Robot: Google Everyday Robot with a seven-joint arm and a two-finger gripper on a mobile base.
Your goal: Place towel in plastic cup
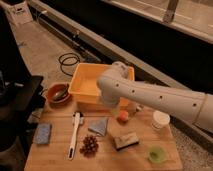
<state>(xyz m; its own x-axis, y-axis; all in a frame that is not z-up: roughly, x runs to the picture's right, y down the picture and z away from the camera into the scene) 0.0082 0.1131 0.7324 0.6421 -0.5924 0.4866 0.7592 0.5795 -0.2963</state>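
Observation:
The towel [98,125], a small grey-blue cloth folded to a triangle, lies on the wooden table [55,159] near its middle. The plastic cup [156,154], short and translucent light green, stands upright at the table's front right. My white arm reaches in from the right, and its gripper [115,103] hangs over the front edge of the yellow bin [90,80]. It is up and a little right of the towel and far from the cup. It holds nothing that I can see.
A white cup [160,120] stands at the right edge and an orange ball [122,116] lies beside the towel. There is also a pine cone [89,145], a white brush [75,134], a blue pad [42,133], a small block [125,141] and a brown bowl [57,93].

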